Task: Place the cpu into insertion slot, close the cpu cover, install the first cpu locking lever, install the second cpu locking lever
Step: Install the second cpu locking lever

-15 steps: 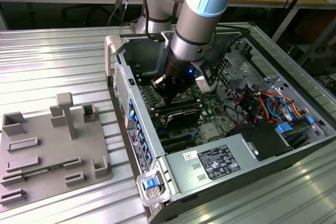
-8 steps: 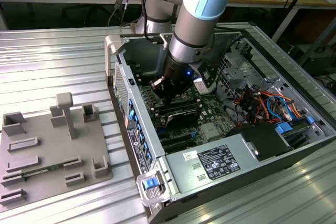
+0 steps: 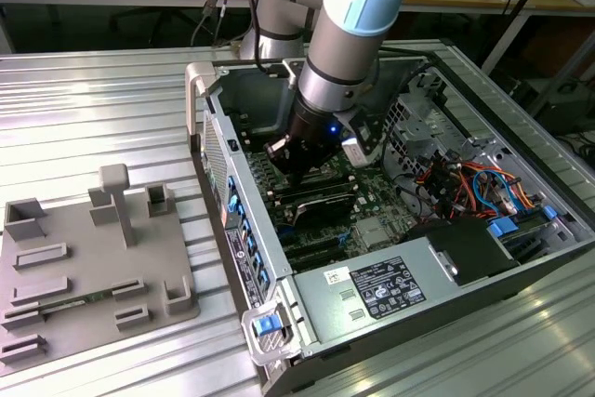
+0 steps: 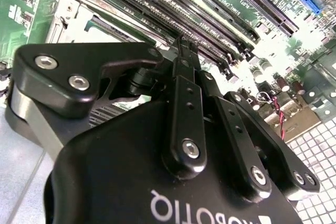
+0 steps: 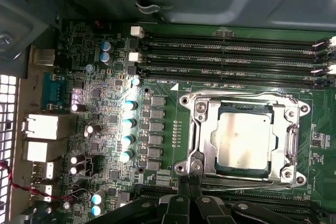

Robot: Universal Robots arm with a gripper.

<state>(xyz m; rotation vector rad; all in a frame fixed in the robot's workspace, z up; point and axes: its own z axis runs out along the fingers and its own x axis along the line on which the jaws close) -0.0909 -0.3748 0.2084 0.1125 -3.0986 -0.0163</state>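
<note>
- Starting at the exterior view's left, a grey moulded fixture tray (image 3: 93, 267) is seen lying on the ribbed metal tabletop (image 3: 84, 109), just beside the open computer case (image 3: 390, 258).
- Inside the case, a green motherboard (image 3: 372, 220) is laid flat, with a grey power supply (image 3: 376, 290) at the near end and orange and blue cables (image 3: 483, 188) towards the exterior view's right.
- The robot arm (image 3: 344, 53) is reached down into the case, and its gripper (image 3: 297, 160) is held low over the motherboard.
- In the second wrist view, the gripper (image 4: 184, 51) is shown with its black fingers (image 4: 185, 114) drawn together to a narrow tip, nothing being seen between them; the tip is placed above the long black memory slots (image 4: 210, 30).
- In the first wrist view, the cpu (image 5: 244, 140) is seen seated flat in the insertion slot (image 5: 242, 142), its silvery-tan face showing through the window of the cpu cover (image 5: 202, 135).
- The cpu cover is lowered flat over the slot, framing the chip on all sides.
- Whether the locking levers are latched cannot be told.
- Memory slots (image 5: 231, 59) are run alongside the slot, and the gripper's linkages (image 5: 194, 208) are placed just beside the socket's edge.
</note>
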